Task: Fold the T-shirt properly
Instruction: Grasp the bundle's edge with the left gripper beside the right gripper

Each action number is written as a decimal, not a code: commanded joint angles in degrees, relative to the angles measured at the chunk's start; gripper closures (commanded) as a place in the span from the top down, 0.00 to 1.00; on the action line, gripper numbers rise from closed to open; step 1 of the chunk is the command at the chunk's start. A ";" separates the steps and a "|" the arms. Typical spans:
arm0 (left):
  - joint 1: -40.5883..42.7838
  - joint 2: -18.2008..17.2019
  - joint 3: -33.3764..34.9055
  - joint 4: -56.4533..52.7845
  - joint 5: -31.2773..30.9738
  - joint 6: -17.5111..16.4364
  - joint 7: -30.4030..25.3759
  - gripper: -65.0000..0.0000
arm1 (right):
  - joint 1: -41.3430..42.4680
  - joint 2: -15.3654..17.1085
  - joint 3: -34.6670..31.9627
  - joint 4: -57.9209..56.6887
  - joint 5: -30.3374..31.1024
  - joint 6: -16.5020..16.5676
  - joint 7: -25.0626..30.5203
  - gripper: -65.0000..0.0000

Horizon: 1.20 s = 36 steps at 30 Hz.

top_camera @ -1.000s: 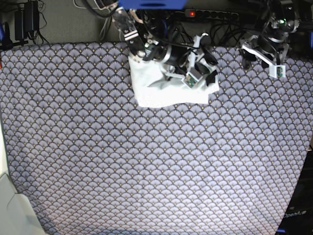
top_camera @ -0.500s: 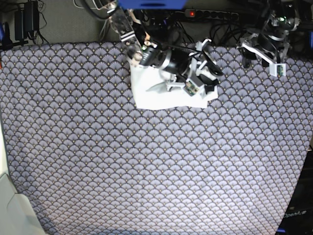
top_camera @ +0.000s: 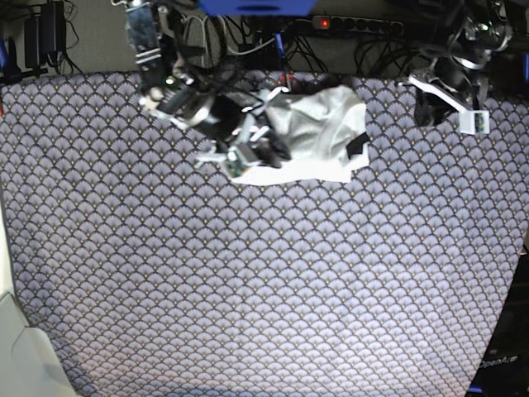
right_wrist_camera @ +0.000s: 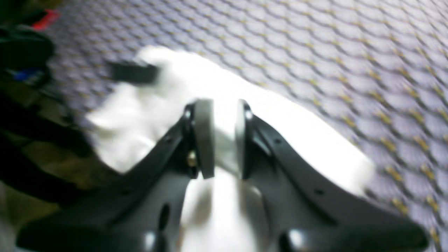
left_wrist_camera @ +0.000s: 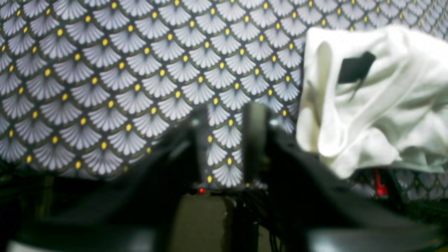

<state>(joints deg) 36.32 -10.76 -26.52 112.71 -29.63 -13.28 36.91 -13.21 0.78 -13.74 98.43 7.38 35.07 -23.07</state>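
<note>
The T-shirt [top_camera: 318, 124] is a white, crumpled bundle at the far middle of the table, plain side out. Its small dark tag [top_camera: 359, 147] shows at its right edge. My right gripper [top_camera: 248, 157] sits at the bundle's left side, nearly shut and empty above the T-shirt [right_wrist_camera: 280, 115]; white cloth shows from below through the narrow gap between its pads [right_wrist_camera: 204, 138]. My left gripper [top_camera: 426, 103] hovers at the far right, apart from the shirt. In the left wrist view its jaws stand a little apart with nothing between them, and the T-shirt [left_wrist_camera: 378, 105] lies to its right.
A fan-patterned cloth [top_camera: 264, 281] covers the whole table. Beyond the far edge run a power strip [top_camera: 364, 25] and tangled cables. A white object [top_camera: 16, 356] sits at the near left corner.
My right gripper has narrowed its jaws and swung left; the cloth has stayed where it lay. The left gripper's jaws have narrowed; that arm has hardly moved.
</note>
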 commanded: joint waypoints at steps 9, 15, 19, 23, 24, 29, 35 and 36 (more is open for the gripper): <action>-0.49 -0.27 0.02 0.83 -1.36 0.22 -0.99 0.17 | -2.74 3.22 3.93 4.12 0.93 0.58 1.31 0.14; -3.66 0.00 0.11 0.75 -1.45 -0.04 -0.91 0.42 | -3.27 3.05 3.76 3.85 0.93 0.58 1.31 0.14; -5.50 0.08 0.19 0.66 -4.00 -0.13 -0.82 0.50 | -3.36 3.05 3.67 3.59 0.93 0.58 1.31 0.14; -7.52 -0.53 0.11 0.22 -9.27 -0.13 4.55 0.50 | -3.18 2.96 3.67 1.30 0.93 0.58 1.31 0.14; -7.96 -0.53 0.11 0.22 -10.59 -0.13 6.48 0.50 | -3.10 2.96 3.67 0.86 0.93 0.58 1.31 0.14; -9.63 -0.53 0.19 0.31 -14.64 -0.22 10.44 0.50 | -3.10 2.96 3.58 0.60 0.93 0.58 1.31 0.14; -9.55 -4.05 0.19 0.48 -21.41 -3.82 11.84 0.50 | -2.83 2.87 3.58 0.60 0.93 0.58 1.31 0.14; -9.55 -4.75 0.19 0.48 -22.55 -4.96 11.84 0.50 | -2.83 2.87 3.58 0.60 0.93 0.58 1.31 0.14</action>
<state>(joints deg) 26.79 -15.00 -26.15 112.16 -50.98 -17.76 49.47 -16.51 3.79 -10.13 98.24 7.53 35.27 -22.90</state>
